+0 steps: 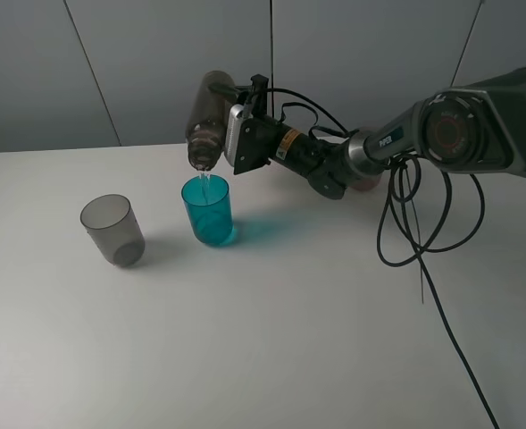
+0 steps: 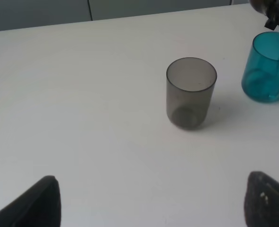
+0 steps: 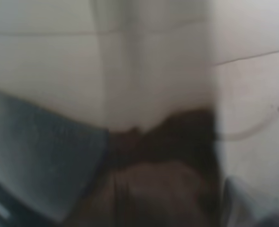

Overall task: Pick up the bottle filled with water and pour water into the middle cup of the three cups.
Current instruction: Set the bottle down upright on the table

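There's the right gripper (image 1: 230,123) clamped across the bottle (image 1: 206,116), jaws closed tight on its smoky, translucent plastic body. The bottle is tipped neck-down, mouth just above the middle cup (image 1: 208,211), a glossy teal-blue tumbler, and a thin thread of water (image 1: 205,182) drops inside. Off to the left, well apart, a smoky grey cup (image 1: 112,230) stands upright on the matte white table (image 1: 271,340). Black cables (image 1: 414,223) loop beneath the right arm. The left gripper (image 2: 151,203) hangs over the table, dark fingers spread wide, nothing between them
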Robot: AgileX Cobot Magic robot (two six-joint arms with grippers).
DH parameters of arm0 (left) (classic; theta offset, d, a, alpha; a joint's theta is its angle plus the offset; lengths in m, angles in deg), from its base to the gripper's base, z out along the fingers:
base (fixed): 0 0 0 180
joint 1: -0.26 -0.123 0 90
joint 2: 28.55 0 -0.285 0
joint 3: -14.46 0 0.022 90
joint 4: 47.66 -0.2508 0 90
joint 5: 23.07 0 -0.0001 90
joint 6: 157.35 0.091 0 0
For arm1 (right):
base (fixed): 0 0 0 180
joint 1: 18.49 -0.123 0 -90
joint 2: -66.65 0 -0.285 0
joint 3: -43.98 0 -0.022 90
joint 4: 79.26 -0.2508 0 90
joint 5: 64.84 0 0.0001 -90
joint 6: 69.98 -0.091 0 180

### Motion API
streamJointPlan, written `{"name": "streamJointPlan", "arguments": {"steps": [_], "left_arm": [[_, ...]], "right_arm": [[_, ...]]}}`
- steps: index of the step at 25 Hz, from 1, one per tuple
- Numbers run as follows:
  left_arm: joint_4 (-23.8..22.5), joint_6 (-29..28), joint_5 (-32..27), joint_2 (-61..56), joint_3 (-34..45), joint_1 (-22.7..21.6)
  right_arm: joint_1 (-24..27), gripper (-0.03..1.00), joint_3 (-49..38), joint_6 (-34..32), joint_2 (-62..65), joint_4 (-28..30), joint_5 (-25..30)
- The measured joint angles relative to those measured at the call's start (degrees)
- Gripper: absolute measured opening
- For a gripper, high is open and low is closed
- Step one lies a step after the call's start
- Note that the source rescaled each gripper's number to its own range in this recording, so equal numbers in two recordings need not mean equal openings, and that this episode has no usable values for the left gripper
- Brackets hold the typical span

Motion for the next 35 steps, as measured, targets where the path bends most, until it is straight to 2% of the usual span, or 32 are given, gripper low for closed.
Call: {"name": "streamJointPlan", "arguments": {"steps": [35], "left_arm": [[0.0,0.0,0.0,0.0,0.0,0.0]], "right_arm": [[0.0,0.19,0.7,1.7,0.0,0.1,-0.6]]}}
